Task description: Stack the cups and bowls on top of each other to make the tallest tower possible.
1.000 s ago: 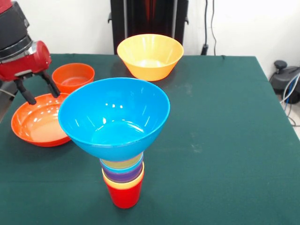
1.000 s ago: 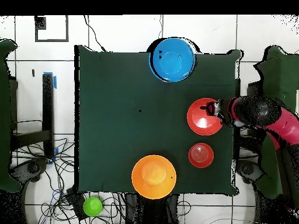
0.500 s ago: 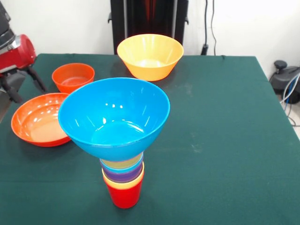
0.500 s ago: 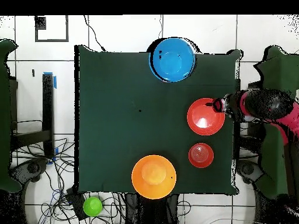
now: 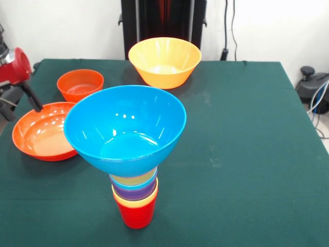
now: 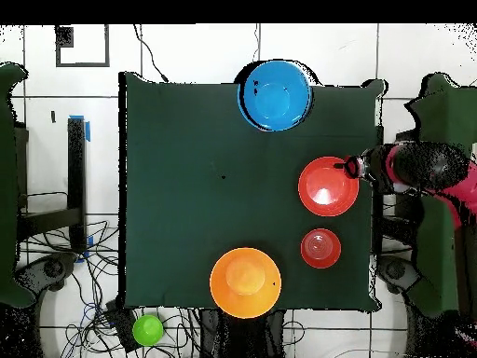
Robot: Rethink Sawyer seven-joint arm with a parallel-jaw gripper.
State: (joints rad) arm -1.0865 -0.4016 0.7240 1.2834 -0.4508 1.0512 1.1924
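The tower stands near the table's front: a red cup (image 5: 136, 214) at the base, yellow, purple and blue cups nested above it, and the large blue bowl (image 5: 125, 128) on top, also the blue bowl (image 6: 274, 95) from overhead. The wide shallow orange bowl (image 5: 43, 133) (image 6: 328, 185), the small orange bowl (image 5: 79, 84) (image 6: 320, 248) and the large yellow-orange bowl (image 5: 164, 62) (image 6: 245, 282) sit loose on the green table. My gripper (image 5: 21, 110) (image 6: 354, 168) hangs open at the shallow bowl's outer rim, by the table's edge, holding nothing.
The green table (image 5: 247, 154) has bare cloth right of the tower. A black stand (image 5: 163, 20) rises behind the yellow-orange bowl. A green round object (image 6: 147, 329) lies on the floor off the table's corner.
My gripper has drawn away from above the shallow orange bowl toward the table's edge and now sits over the bowl's rim. The bowls and tower have not moved.
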